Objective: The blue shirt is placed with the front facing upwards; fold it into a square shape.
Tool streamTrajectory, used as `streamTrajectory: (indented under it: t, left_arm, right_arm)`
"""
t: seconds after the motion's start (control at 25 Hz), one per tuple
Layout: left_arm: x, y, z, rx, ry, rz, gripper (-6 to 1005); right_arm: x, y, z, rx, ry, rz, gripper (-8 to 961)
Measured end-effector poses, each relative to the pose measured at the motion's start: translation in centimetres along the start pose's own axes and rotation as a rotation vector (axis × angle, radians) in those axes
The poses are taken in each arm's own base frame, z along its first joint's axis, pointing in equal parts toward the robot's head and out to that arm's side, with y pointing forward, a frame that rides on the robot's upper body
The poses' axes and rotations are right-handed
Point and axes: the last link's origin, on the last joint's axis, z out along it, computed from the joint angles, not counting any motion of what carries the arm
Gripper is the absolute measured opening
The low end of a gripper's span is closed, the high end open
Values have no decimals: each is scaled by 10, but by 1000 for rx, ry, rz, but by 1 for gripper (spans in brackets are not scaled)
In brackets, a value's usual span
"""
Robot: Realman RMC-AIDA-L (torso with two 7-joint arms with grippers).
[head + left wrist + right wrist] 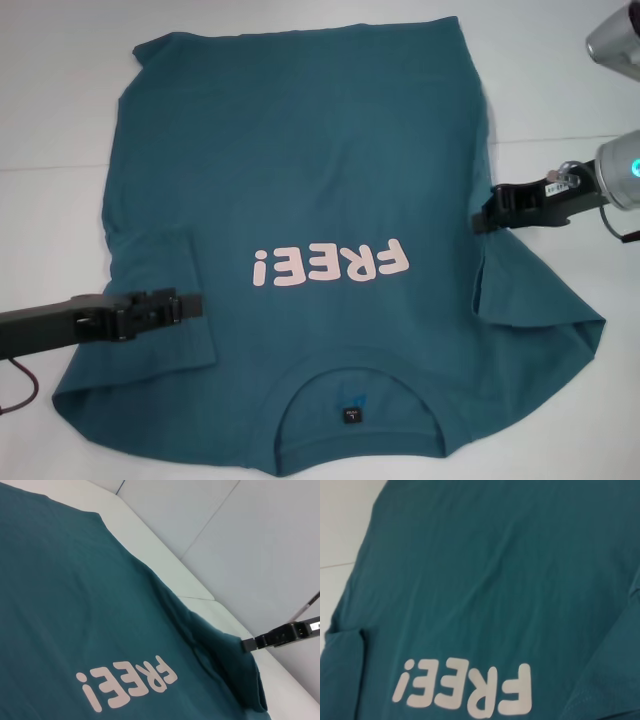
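Low over the blue shirt (320,180), left gripper (196,304) and right gripper (480,222) reach inward.

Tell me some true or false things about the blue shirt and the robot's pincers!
1. The blue shirt lies with its pink FREE! lettering facing up. True.
2. The left sleeve is folded in onto the shirt. True.
3. The left pincer is far from the shirt, over bare table. False: it sits over the folded left sleeve.
4. The collar is on the side farthest from the robot. False: it is at the near edge.
5. The right pincer is at the shirt's right edge. True.
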Motion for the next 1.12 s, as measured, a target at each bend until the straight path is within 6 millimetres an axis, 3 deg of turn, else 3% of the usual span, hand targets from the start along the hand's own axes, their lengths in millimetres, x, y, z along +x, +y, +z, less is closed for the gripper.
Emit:
streamTrajectory:
  t: [0.64,0.84,1.04,1.12]
  left_arm:
    - [0,-2,-1,13,9,-6,539]
    - [-2,-3,-2,15,9,-11,539]
    - [-4,-4,-3,21,10,-17,539]
    - [-4,-5,-4,27,12,-21,539]
  right_arm:
    - [-11,1,16,77,-50,-28,5]
    - [-16,5,18,54,-101,-42,111]
    - [-20,7,18,39,-136,-64,357]
    - [-20,7,17,41,-134,-69,403]
